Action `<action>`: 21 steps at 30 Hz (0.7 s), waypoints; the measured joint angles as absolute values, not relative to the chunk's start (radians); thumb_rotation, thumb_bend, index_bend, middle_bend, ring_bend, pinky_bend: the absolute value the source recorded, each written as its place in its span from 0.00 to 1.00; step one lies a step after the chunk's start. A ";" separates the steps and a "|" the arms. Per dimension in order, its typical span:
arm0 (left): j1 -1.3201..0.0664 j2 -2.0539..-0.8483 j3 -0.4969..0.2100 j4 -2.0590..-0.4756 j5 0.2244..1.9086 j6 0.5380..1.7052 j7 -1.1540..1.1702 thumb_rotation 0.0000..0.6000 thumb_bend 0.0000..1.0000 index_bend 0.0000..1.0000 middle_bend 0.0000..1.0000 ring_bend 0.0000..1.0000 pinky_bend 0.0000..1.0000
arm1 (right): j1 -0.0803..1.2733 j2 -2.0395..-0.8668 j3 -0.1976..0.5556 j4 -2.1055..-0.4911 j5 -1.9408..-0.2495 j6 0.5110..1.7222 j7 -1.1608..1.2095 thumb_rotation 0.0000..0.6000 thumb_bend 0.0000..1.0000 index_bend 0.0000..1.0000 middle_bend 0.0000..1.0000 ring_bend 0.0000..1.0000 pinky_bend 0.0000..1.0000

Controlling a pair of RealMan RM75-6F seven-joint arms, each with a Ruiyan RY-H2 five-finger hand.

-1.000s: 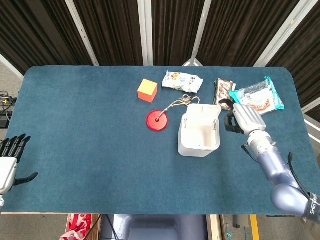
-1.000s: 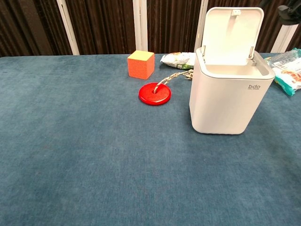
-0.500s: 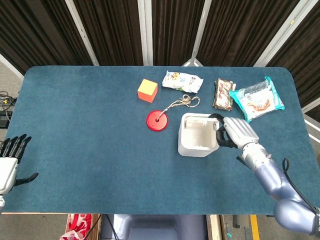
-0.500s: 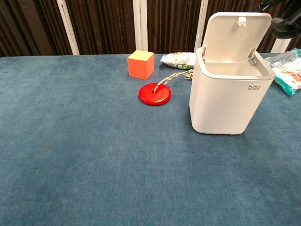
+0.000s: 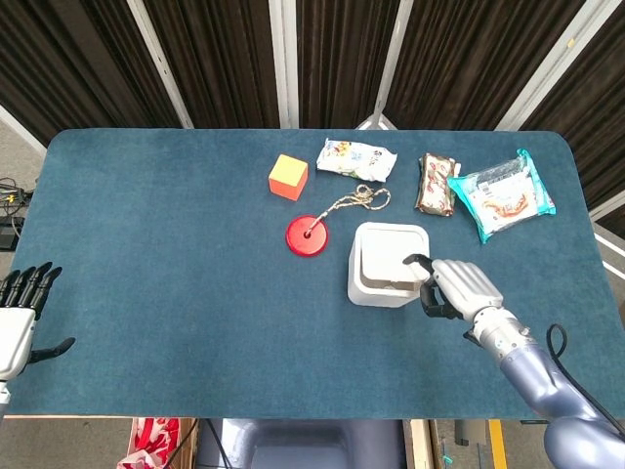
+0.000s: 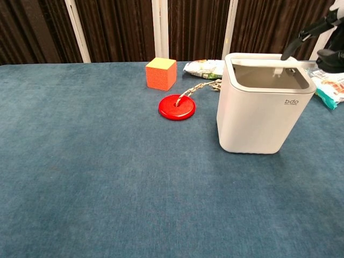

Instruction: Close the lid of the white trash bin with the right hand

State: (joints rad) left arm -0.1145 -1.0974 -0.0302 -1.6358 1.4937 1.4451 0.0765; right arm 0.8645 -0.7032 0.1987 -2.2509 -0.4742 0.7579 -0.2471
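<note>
The white trash bin [image 5: 388, 265] stands right of the table's middle, and its lid [image 6: 266, 76] now tilts partway down over the opening. My right hand [image 5: 455, 289] hovers at the bin's right front corner, holding nothing. One dark fingertip [image 6: 290, 50] reaches onto the lid's right edge. In the chest view only part of that hand [image 6: 329, 38] shows, at the upper right. My left hand [image 5: 20, 311] stays at the table's near left edge, fingers spread and nothing in it.
A red disc [image 5: 309, 235] on a rope lies just left of the bin, with an orange cube [image 5: 288, 177] behind it. Three snack packets [image 5: 356, 158] [image 5: 437, 184] [image 5: 503, 192] lie along the far side, behind the bin.
The right hand swept from behind the bin toward the near side, pushing the upright lid down partway over the bin. The left hand has not moved.
</note>
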 measured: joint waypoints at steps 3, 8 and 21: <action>-0.114 -1.098 -0.030 -1.634 1.493 1.445 0.079 1.00 0.00 0.00 0.00 0.00 0.00 | 0.866 -0.712 0.180 -2.250 -0.479 0.767 -0.257 1.00 0.75 0.22 0.78 0.83 0.76; -0.115 -1.099 -0.031 -1.632 1.490 1.444 0.080 1.00 0.00 0.00 0.00 0.00 0.00 | 0.870 -0.736 0.152 -2.249 -0.484 0.794 -0.274 1.00 0.75 0.22 0.78 0.83 0.76; -0.115 -1.098 -0.029 -1.633 1.493 1.446 0.082 1.00 0.00 0.00 0.00 0.00 0.00 | 0.882 -0.792 0.109 -2.250 -0.486 0.828 -0.287 1.00 0.75 0.22 0.78 0.83 0.76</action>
State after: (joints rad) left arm -0.1147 -1.0983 -0.0293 -1.6333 1.4934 1.4457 0.0815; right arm 0.8821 -0.7915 0.1087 -2.2502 -0.4863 0.8280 -0.2868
